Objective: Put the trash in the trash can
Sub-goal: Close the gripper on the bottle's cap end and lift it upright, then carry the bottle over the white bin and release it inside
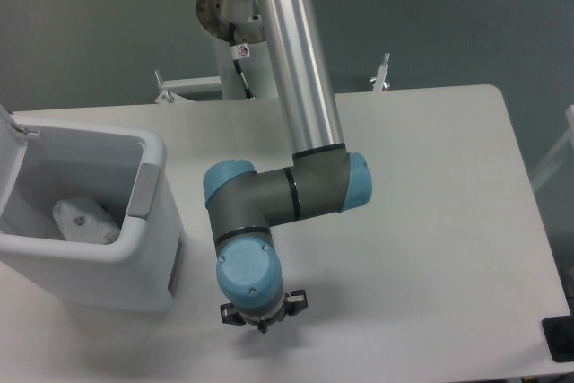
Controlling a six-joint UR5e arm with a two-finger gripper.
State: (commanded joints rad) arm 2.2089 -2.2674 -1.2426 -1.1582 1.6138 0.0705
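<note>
Trash can beside downward-pointing, possibly closed tool.

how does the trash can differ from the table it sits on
The trash can is a boxy, hollow bin with its top open and a crumpled white item inside; the table is a flat, much wider slab. The can has a grey side panel; the table is plain. Both are white with rounded corners.

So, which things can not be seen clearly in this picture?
- Gripper: the wrist covers it from above; open or shut, holding something or not, cannot be told.
- Bin: the left edge cuts it off; its near wall hides part of the inside.
- White crumpled thing in the bin: too blurred to identify.
- Bottle: not visible anywhere.
</note>
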